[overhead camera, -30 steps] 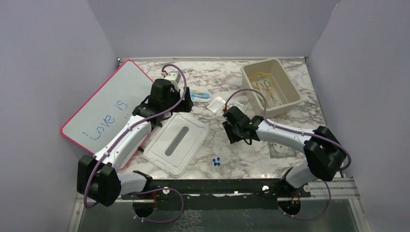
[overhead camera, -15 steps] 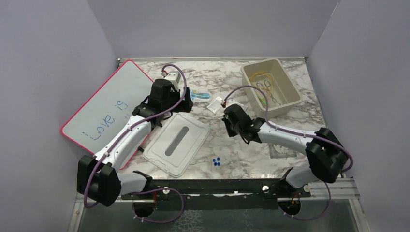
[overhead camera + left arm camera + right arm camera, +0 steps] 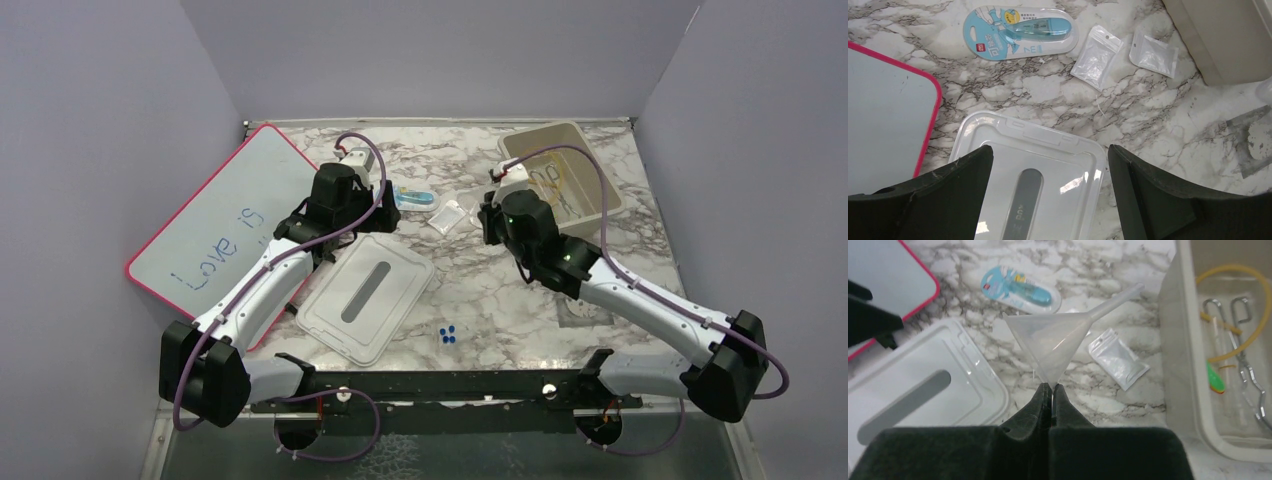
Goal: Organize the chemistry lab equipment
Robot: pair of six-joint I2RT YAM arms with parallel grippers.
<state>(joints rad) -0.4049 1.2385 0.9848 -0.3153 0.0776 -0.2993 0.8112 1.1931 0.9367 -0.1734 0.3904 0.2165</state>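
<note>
- Jaws: right jaws pinch clear funnel (image 3: pixel 1058 337) rim, near beige bin (image 3: pixel 1175 365); left jaws spread above clear lid (image 3: pixel 1038 165).
- Writing: whiteboard (image 3: pixel 215 215) reads "Love is".
- Bin holds amber tubing (image 3: pixel 1243 277), forceps (image 3: pixel 1248 365); marble desk (image 3: pixel 480 290), lavender walls (image 3: pixel 440 50).

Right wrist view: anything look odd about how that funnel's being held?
The clear funnel is pinched only by its rim edge in the shut right jaws, lying sideways, spout toward the beige bin; that thin grip looks precarious.

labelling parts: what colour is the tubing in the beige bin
Amber-yellow tubing, best in right wrist view.
</note>
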